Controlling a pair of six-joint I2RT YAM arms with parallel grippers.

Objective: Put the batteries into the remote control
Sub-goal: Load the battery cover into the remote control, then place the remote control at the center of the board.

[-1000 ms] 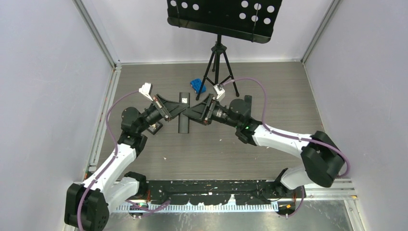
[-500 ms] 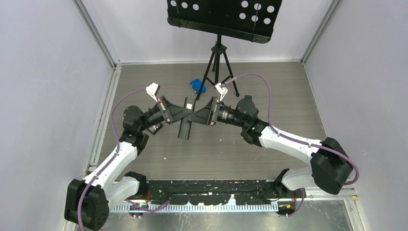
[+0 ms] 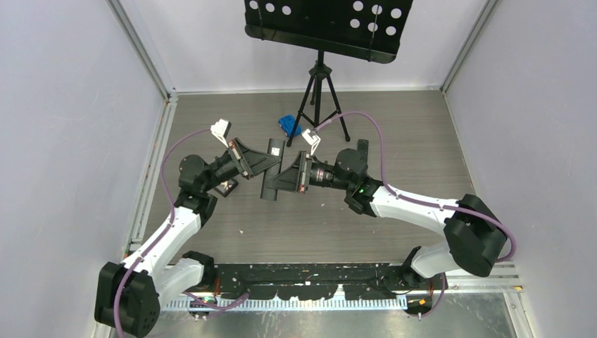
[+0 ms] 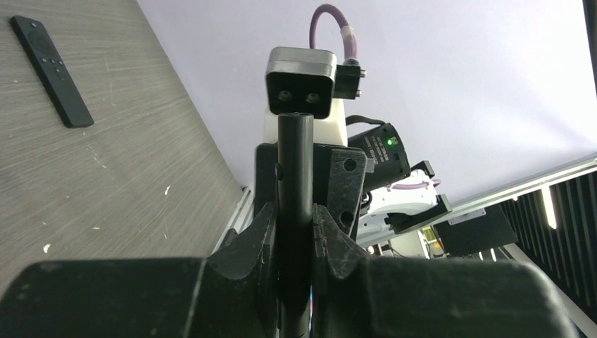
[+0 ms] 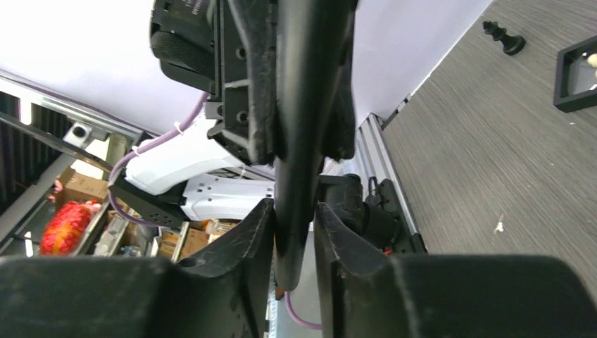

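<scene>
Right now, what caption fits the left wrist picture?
Left gripper clamps the black remote control; another remote lies on the table.

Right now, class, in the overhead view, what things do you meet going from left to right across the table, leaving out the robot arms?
small black frame → remote control → blue toy car → tripod

The remote control point(image 3: 269, 189), a slim matte-black bar, is held seemingly clear of the counter point(image 3: 394, 141), pinched between fingers point(image 4: 262, 232) from both sides.
</scene>
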